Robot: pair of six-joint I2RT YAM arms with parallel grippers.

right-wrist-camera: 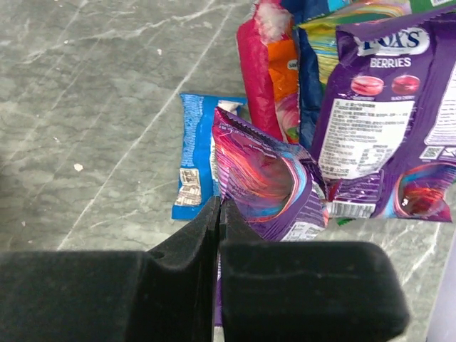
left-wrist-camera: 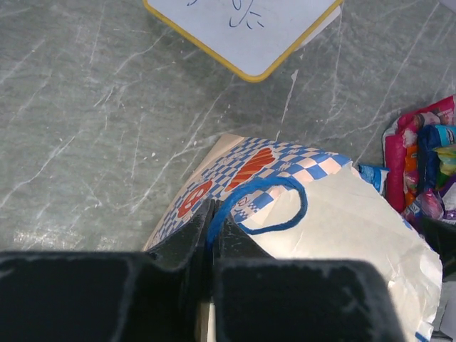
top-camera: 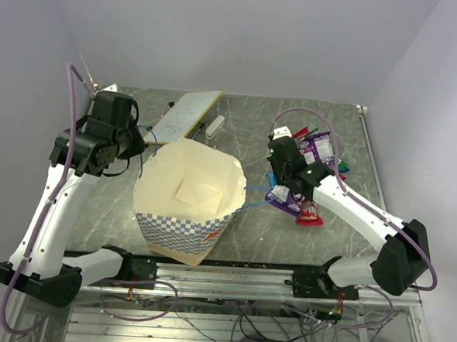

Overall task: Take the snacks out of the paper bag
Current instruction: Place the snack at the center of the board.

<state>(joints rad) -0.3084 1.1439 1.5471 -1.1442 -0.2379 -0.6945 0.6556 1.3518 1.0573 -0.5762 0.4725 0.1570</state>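
Note:
The paper bag (top-camera: 186, 207) stands open in the middle, and I see only cream paper inside it. My left gripper (top-camera: 142, 145) is at the bag's left rim, shut on its blue string handle (left-wrist-camera: 285, 206); the left wrist view shows the jaws (left-wrist-camera: 211, 222) pinching the string above the checkered band (left-wrist-camera: 249, 171). My right gripper (top-camera: 282, 188) is right of the bag, shut on the edge of a purple-pink packet (right-wrist-camera: 267, 178). Other snacks (top-camera: 315, 149) lie around it: a blue packet (right-wrist-camera: 194, 153), a purple berries packet (right-wrist-camera: 385, 107) and a red-orange one (right-wrist-camera: 274, 71).
A flat white board with a yellow edge (top-camera: 187, 114) lies behind the bag, with a small white object (top-camera: 216, 125) beside it. A red packet (top-camera: 309, 216) lies near the front right. Walls close in the table at the back and both sides.

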